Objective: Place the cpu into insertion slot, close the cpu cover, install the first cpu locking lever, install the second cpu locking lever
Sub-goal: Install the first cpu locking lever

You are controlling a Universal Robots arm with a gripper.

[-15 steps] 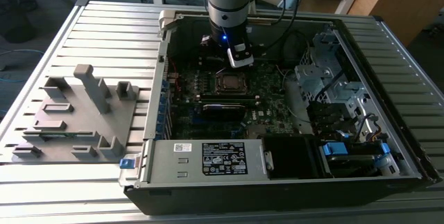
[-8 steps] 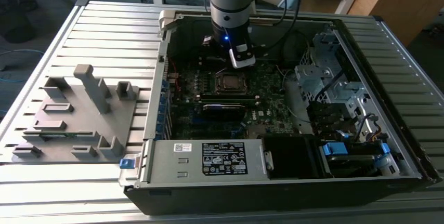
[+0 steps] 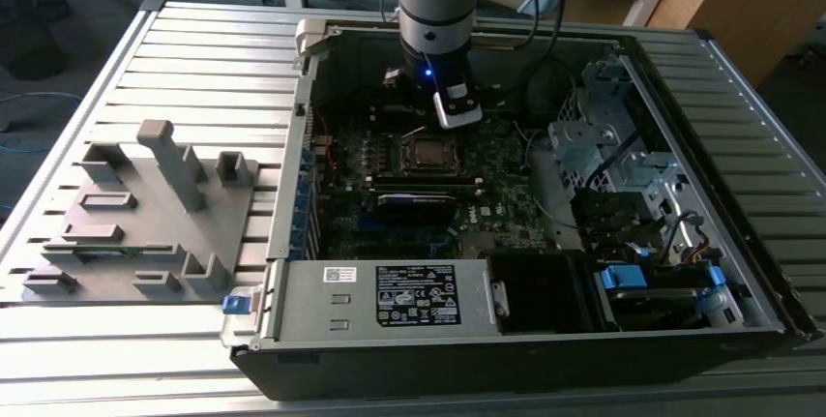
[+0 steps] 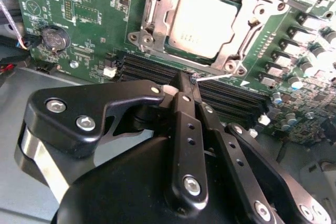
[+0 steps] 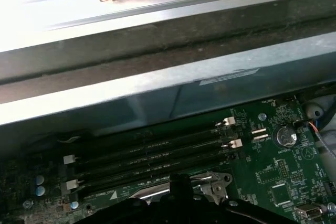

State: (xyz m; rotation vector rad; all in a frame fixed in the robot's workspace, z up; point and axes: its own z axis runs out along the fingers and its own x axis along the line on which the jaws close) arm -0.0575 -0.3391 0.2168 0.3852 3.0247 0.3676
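The cpu [image 4: 202, 22] lies flat in the insertion slot [image 3: 427, 153] on the green board, its silver-grey top showing through the window of the cpu cover [image 4: 157, 22], which is folded down over it. A thin silver locking lever [image 4: 218, 76] runs along the socket's edge beside the memory slots. My gripper [image 4: 187, 78] is shut, its black fingertips right at the end of that lever; I cannot tell whether they touch it. In the exterior view the gripper [image 3: 446, 125] hangs just behind the socket, inside the open case.
Black memory slots [image 5: 152, 150] lie between the socket and the case wall [image 5: 157, 93]. A coin battery [image 4: 52, 38] sits nearby. A labelled grey power-supply box [image 3: 413, 296] is at the case's front, a drive cage [image 3: 620, 156] on the exterior view's right, a grey fixture [image 3: 142, 214] on its left.
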